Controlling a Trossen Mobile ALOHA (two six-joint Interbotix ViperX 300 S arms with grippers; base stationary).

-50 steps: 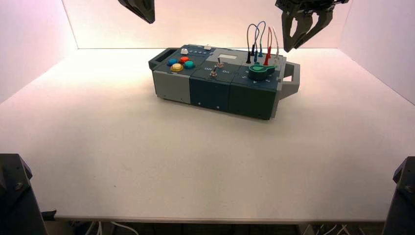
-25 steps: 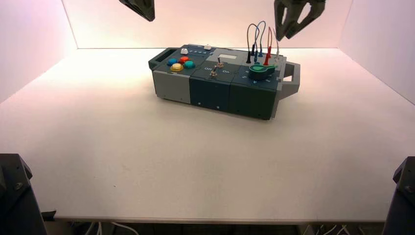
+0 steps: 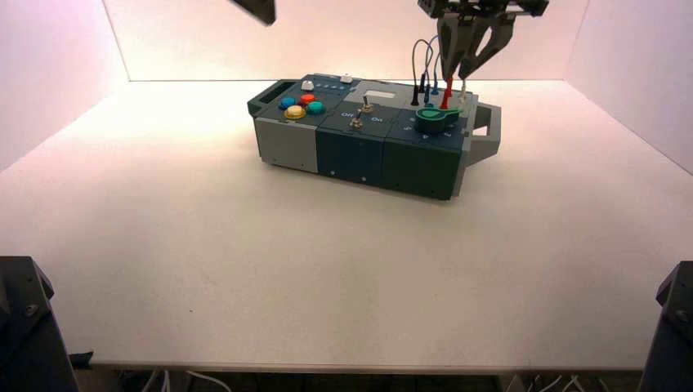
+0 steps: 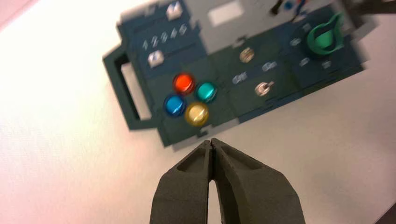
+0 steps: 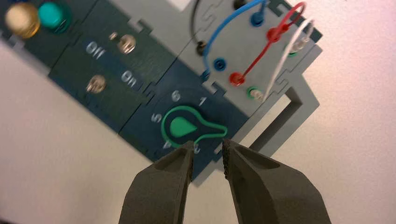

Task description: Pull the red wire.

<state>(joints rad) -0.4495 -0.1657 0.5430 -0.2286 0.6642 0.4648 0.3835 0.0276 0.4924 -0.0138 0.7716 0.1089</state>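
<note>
The red wire [image 3: 446, 96] stands looped among the wires at the right rear of the box [image 3: 359, 151]. In the right wrist view the red wire [image 5: 254, 60] runs from a red plug in a socket up to a second red plug. My right gripper [image 3: 458, 72] hangs open and empty just above the wire loops, apart from them. In its own view the right gripper [image 5: 207, 147] lies over the box's edge by the green knob [image 5: 184, 127]. My left gripper [image 3: 257, 10] is shut and empty, high above the box's left end; it also shows in the left wrist view [image 4: 212, 141].
A blue wire [image 5: 224, 28] and a white wire [image 5: 280, 65] stand beside the red one. Two toggle switches [image 5: 125, 43] marked Off and On sit mid-box. Coloured buttons [image 4: 190, 95] sit at the left end. Grey handles [image 3: 489, 131] stick out at both ends.
My right gripper has moved left and down to above the wires, and its fingers have narrowed. The left gripper has shifted slightly right.
</note>
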